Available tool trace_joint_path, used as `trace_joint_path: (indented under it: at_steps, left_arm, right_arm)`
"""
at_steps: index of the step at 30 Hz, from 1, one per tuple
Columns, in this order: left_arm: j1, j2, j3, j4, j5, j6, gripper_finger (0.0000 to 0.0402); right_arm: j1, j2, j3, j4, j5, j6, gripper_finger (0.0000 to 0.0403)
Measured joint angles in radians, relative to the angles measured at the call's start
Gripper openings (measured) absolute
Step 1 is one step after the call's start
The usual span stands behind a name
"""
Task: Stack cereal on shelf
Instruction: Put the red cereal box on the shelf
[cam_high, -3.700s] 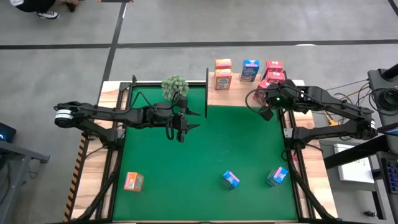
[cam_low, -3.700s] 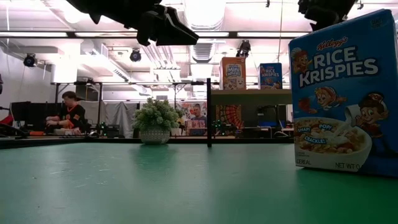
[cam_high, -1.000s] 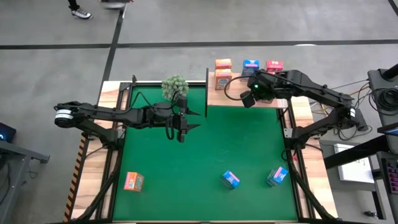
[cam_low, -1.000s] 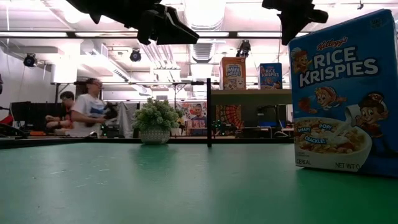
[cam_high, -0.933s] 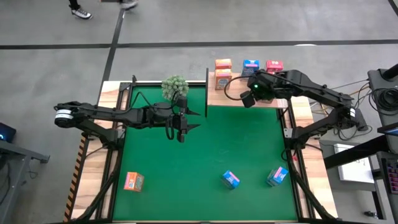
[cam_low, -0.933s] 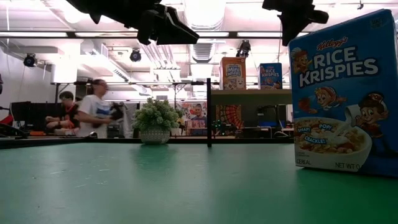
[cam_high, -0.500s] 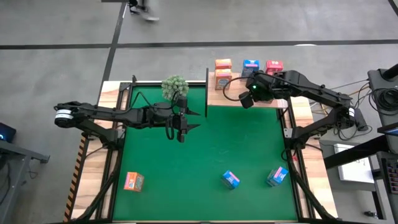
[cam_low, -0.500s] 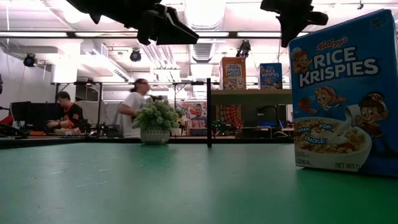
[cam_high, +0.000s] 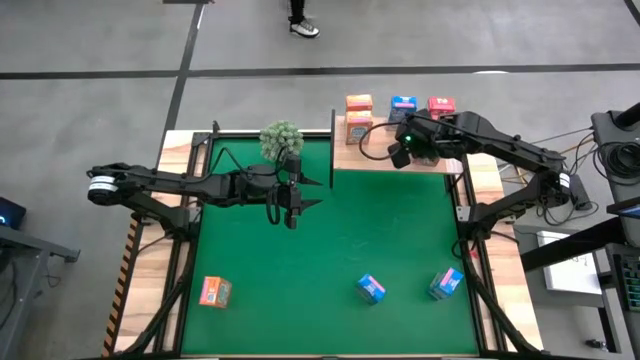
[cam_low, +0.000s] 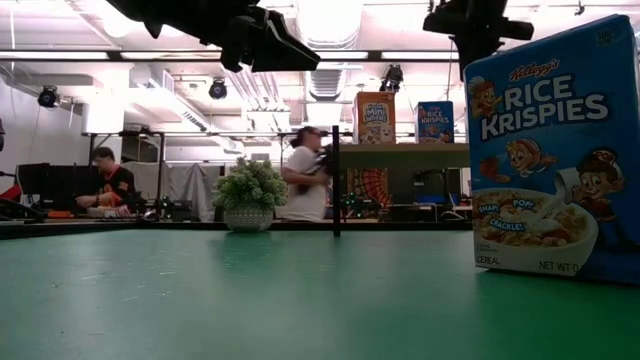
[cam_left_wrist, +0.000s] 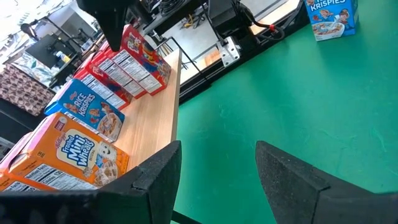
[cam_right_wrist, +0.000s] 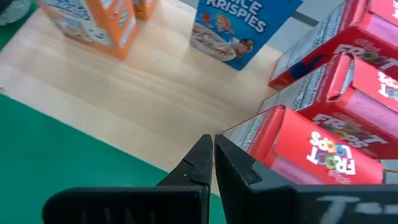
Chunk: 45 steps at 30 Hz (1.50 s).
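Note:
The shelf (cam_high: 372, 158) is a light wooden board at the mat's far right. On it stand two orange cereal boxes (cam_high: 358, 128), a blue one (cam_high: 402, 106) and red ones (cam_high: 440, 105), some hidden under my right arm. My right gripper (cam_high: 398, 157) hangs shut above the shelf's front, beside the nearest red box (cam_right_wrist: 311, 146) and apart from it. On the mat rest an orange box (cam_high: 214, 291) and two blue boxes (cam_high: 371, 289) (cam_high: 446, 283). My left gripper (cam_high: 285, 214) waits open, high over the mat's middle.
A round green plant (cam_high: 282, 138) stands at the mat's far edge, left of a black shelf post (cam_low: 336, 180). The nearest blue box (cam_low: 555, 150) fills the low view's right side. A person (cam_low: 305, 185) walks in the room behind. Green mat (cam_high: 380, 230) lies open between the arms.
My right gripper has turned and tipped a little above the shelf's front, staying shut and nearly in place. The boxes have not moved. The person in the room behind has walked from left to right.

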Motion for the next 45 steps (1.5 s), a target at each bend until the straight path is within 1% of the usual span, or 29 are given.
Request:
trace_joint_path:
  at_steps: [6,26,30,45]
  left_arm:
    - [0.0,0.0,0.0,0.0,0.0,0.0,0.019]
    - [0.0,0.0,0.0,-0.003,0.0,0.0,0.019]
    - [0.0,0.0,0.0,-0.003,0.0,0.0,0.019]
    - [0.0,0.0,0.0,-0.008,0.0,0.0,0.019]
  right_arm:
    - [-0.022,0.0,-0.012,-0.012,0.041,-0.007,0.0009]
    - [-0.029,-0.001,-0.013,-0.044,0.044,0.018,0.0009]
    - [-0.029,-0.001,-0.013,-0.046,0.077,0.024,0.0009]
    - [-0.029,-0.001,-0.019,-0.068,0.095,0.063,0.0009]
